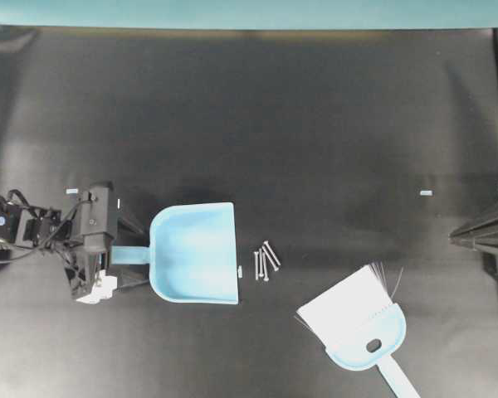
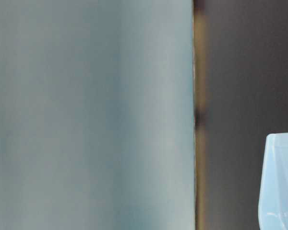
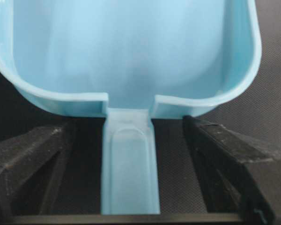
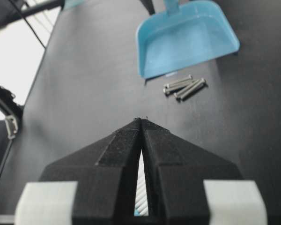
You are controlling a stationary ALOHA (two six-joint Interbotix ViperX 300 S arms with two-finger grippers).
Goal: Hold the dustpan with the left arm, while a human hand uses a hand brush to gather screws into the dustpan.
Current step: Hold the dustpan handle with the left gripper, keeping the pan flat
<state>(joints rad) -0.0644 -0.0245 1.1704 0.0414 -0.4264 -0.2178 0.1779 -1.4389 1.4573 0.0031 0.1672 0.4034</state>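
Note:
The light blue dustpan (image 1: 195,253) lies flat on the black table with its open mouth to the right; it also shows as the dustpan (image 3: 131,47) and dustpan (image 4: 187,40). My left gripper (image 1: 134,254) is open and straddles the short handle (image 3: 129,173), and a gap shows between the handle and each finger (image 3: 225,154). A few silver screws (image 1: 266,259) lie just right of the pan's mouth, also seen as screws (image 4: 185,86). The hand brush (image 1: 361,323) rests at the lower right. My right gripper (image 4: 141,119) is shut and empty. No human hand is in view.
Small pale blue tape marks (image 1: 426,192) sit on the table. The right arm (image 1: 481,232) stays at the right edge. A blurred grey-teal surface (image 2: 86,115) fills most of the table-level view, with part of the dustpan (image 2: 281,182) at its right.

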